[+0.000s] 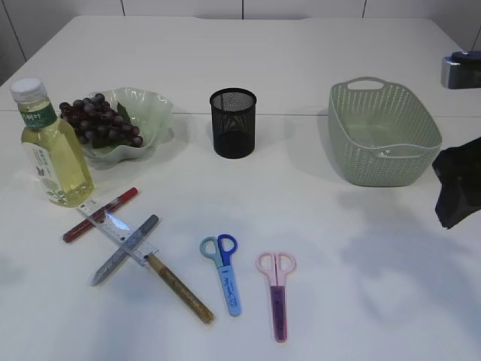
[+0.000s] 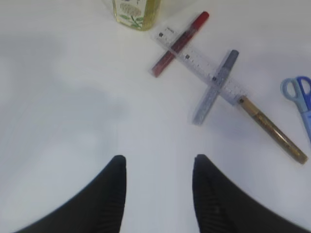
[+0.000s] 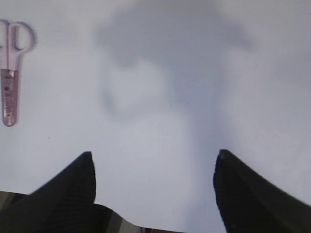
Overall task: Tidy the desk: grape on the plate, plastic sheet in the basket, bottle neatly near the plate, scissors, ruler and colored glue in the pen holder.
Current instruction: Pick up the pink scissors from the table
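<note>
I see purple grapes [image 1: 98, 120] on the pale green plate [image 1: 154, 105] near the worktop's left edge, the yellow bottle [image 1: 52, 154] beside it; its green label's print is unreadable. My left gripper [image 2: 158, 167] and right gripper [image 3: 153, 167] hover with jaws apart, empty.

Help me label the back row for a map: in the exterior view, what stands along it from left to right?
bottle → plate holding the grapes → pen holder → basket
</note>
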